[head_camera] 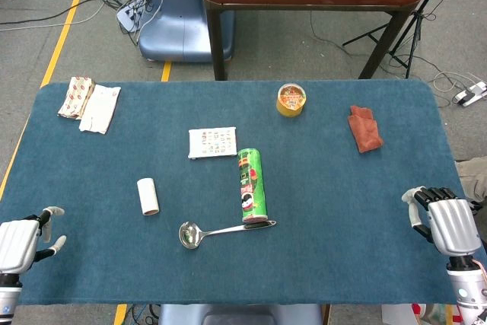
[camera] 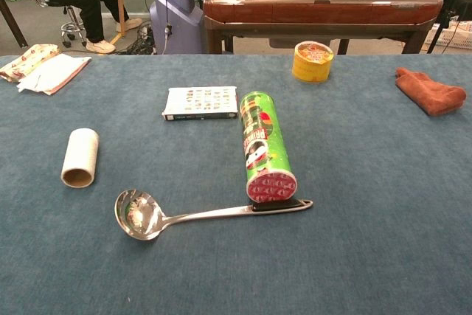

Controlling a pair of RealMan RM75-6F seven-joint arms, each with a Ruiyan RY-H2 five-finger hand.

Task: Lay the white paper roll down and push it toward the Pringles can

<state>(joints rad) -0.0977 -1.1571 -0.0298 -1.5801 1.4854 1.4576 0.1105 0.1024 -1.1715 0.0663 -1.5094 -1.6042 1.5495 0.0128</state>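
White paper roll [head_camera: 148, 195] found lying on its side on the blue table [head_camera: 327, 188], left of centre, open end facing the robot in the chest view. Pringles can [head_camera: 252, 186] also lying down, right of the roll and well apart from it, lid end toward the robot. Metal ladle [head_camera: 221, 231] lying across the near end of the can, handle tip touching or just under the lid end, bowl pointing left, between roll and can but nearer the robot.

Left hand [head_camera: 27, 243] parked at the near left table edge, holding nothing, fingers apart, well away from the roll. Right hand [head_camera: 445, 222] at the near right edge, empty; fingers somewhat curled, spread hard to judge. Neither hand visible in the chest view.

Also noted: flat white box [head_camera: 212, 142] just behind the can; yellow tub [head_camera: 291, 100] further back; rust-coloured cloth [head_camera: 365, 129] at right; folded cloths [head_camera: 89, 103] at far left.
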